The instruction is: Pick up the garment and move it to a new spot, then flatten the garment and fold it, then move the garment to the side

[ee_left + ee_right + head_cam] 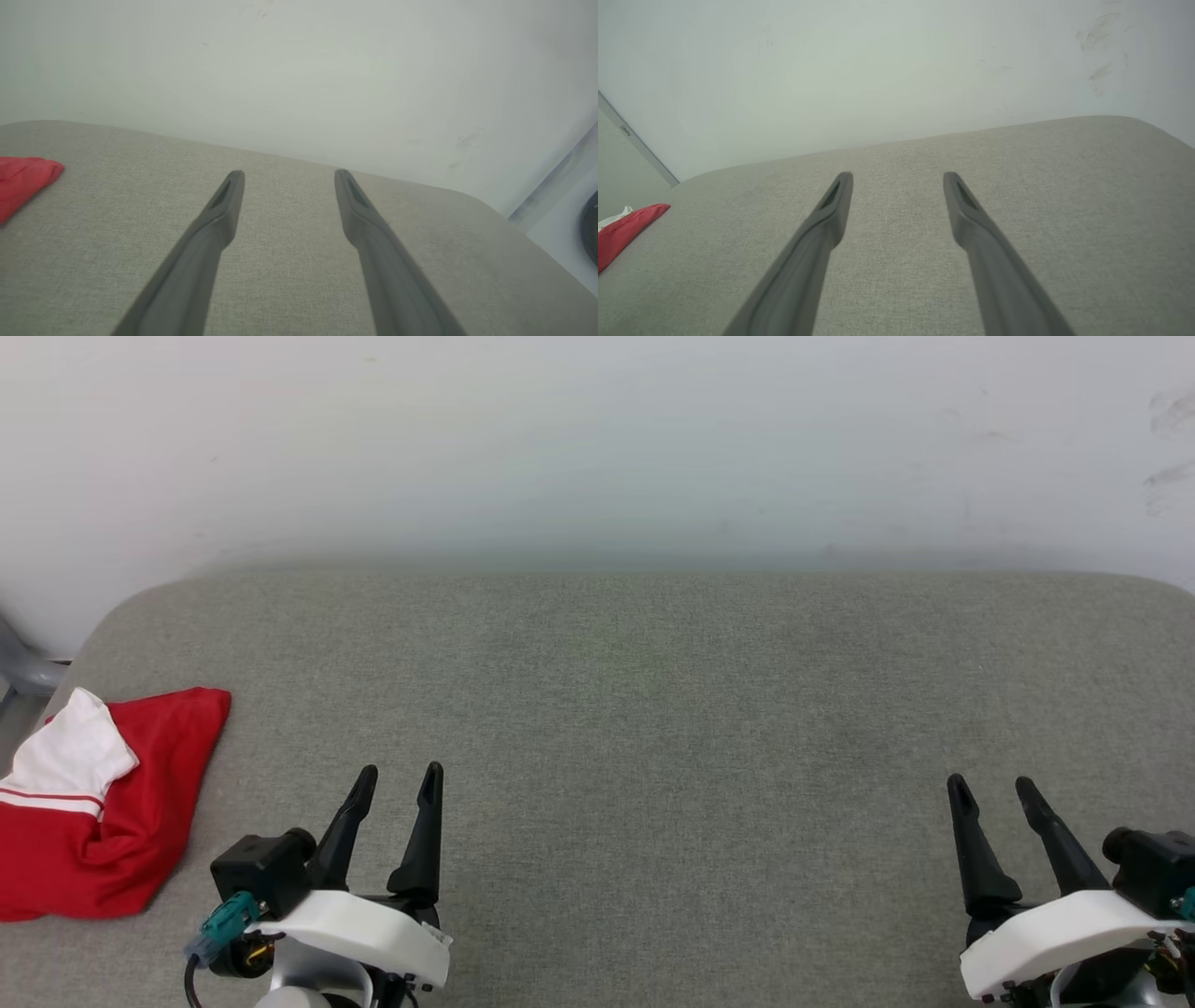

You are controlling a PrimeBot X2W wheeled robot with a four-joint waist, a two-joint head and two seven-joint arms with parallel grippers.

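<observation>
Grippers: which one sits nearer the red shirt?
The left gripper, at the head view's lower left, just right of the red shirt. The right gripper sits far across the grey cushion. Both are open, holding nothing.

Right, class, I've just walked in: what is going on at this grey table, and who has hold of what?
Nothing is being held at this moment. The left gripper and the right gripper both stand open and empty at the near side of the grey padded table, fingers pointing toward the wall. The garment, red with a white sleeve, lies bunched at the table's left edge. It is apart from both grippers and nearer the left one.
</observation>
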